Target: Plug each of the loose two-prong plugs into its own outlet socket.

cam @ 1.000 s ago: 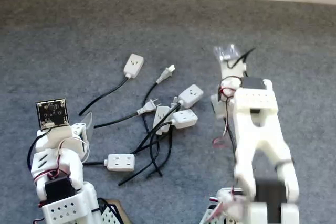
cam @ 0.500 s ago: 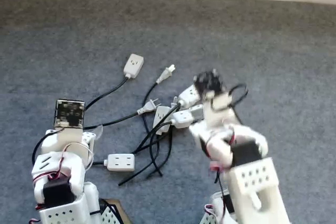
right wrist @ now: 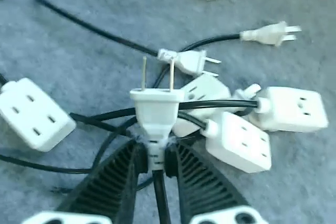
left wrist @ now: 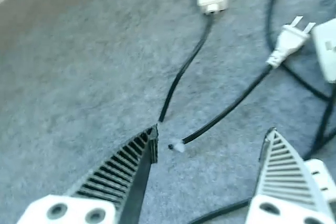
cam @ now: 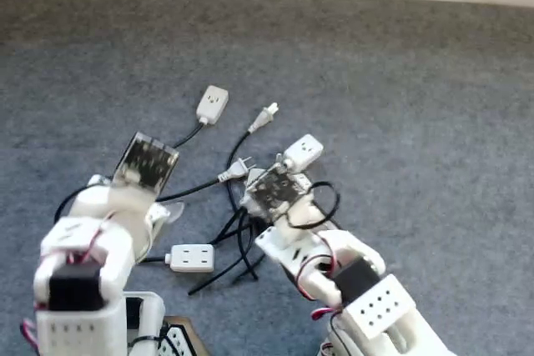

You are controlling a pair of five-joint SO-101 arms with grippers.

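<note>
My right gripper [right wrist: 155, 157] is shut on a white two-prong plug [right wrist: 156, 106], its prongs pointing away from the wrist toward a cluster of white outlet sockets [right wrist: 239, 141]. In the high view this arm hovers over the cluster [cam: 275, 191]. Two loose plugs [cam: 267, 112] [cam: 236, 170] lie on the carpet beyond it. My left gripper [left wrist: 210, 142] stands open well above the carpet, over a black cable end [left wrist: 176, 146]. One loose plug [left wrist: 289, 45] lies farther off from it.
A single outlet [cam: 213, 104] lies at the back left, another [cam: 302, 152] beside the right arm, and a multi-socket block [cam: 190, 257] near the front. Black cords [cam: 242, 239] tangle between them. Grey carpet [cam: 434, 122] stretches to the right.
The right arm has swung from the far right back and left over the outlet cluster. The left arm has moved forward and to the right toward the cords.
</note>
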